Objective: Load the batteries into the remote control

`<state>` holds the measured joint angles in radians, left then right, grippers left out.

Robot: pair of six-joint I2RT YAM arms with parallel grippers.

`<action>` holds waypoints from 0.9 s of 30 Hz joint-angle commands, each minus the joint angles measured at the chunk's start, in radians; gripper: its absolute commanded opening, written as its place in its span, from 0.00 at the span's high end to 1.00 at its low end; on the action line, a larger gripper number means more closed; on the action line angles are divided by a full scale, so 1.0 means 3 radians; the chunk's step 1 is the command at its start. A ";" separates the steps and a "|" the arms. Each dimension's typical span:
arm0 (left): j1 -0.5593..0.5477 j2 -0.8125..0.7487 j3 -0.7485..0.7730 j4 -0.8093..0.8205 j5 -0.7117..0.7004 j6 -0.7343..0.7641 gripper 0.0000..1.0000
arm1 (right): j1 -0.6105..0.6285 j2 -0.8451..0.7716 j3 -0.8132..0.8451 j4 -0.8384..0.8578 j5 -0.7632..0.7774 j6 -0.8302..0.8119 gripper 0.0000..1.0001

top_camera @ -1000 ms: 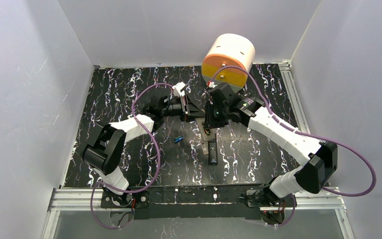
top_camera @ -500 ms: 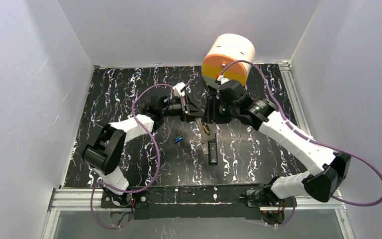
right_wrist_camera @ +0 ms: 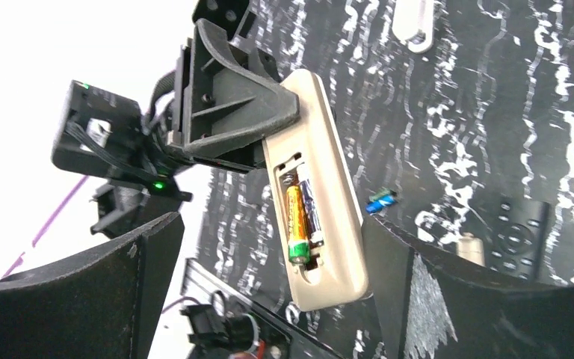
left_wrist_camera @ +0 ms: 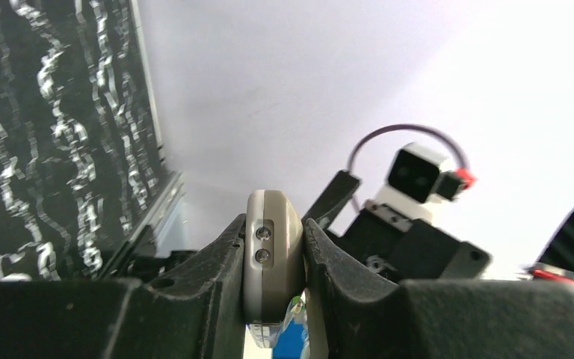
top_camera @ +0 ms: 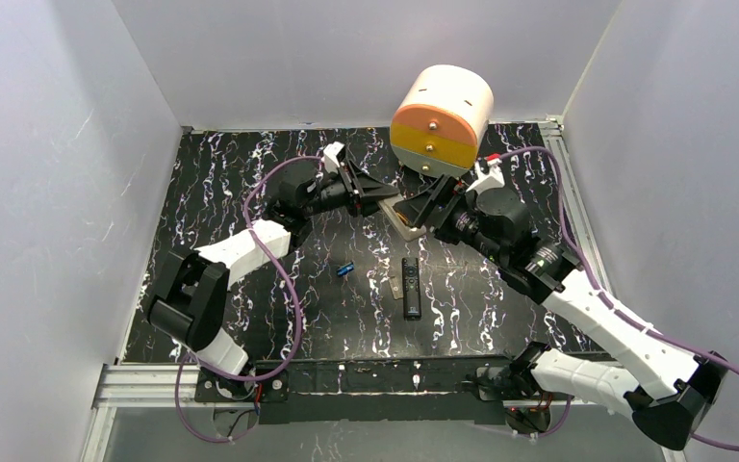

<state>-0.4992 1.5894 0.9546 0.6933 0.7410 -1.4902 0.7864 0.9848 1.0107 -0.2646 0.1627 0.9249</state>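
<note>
My left pincer [left_wrist_camera: 273, 232] clamps the remote control [right_wrist_camera: 338, 217] off the desk [top_camera: 250, 318], beyond the black remote [top_camera: 411, 287]. My right pincer [right_wrist_camera: 273, 232] gapes, holding nothing. Gold battery [right_wrist_camera: 294, 223] sits in its bay; blue battery [top_camera: 345, 269] lies left of the black remote.

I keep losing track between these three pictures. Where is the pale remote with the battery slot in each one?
Top external: the remote control is near the centre, slightly above the middle.
Left wrist: bottom centre, seen end-on, squeezed between the left arm's fingers.
Right wrist: centre, tan back facing the camera, batteries in its open slot.
Shared landmark: those black fingers clamp it in every view.
</note>
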 commanded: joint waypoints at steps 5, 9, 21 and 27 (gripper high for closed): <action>0.0018 -0.0085 0.0153 0.1010 -0.0350 -0.1152 1.00 | -0.0005 -0.0245 -0.0133 0.1026 0.0028 0.0487 0.02; 0.0012 -0.0078 0.0160 0.1265 -0.0458 -0.1348 1.00 | -0.0008 -0.0264 -0.0144 0.0988 0.0000 0.0603 0.02; 0.0011 -0.0167 0.0075 0.1358 -0.0552 -0.1296 1.00 | -0.0005 -0.0369 -0.0640 0.1482 -0.0127 0.1012 0.04; 0.0009 -0.0168 0.0070 0.1358 -0.0512 -0.1249 1.00 | -0.0008 -0.0425 -0.0673 0.1610 -0.0084 0.0963 0.08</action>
<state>-0.4938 1.5841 0.9600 1.0481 0.5964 -1.8675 0.7811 0.8856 0.7998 0.1085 0.1383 1.2057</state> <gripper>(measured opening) 0.255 0.927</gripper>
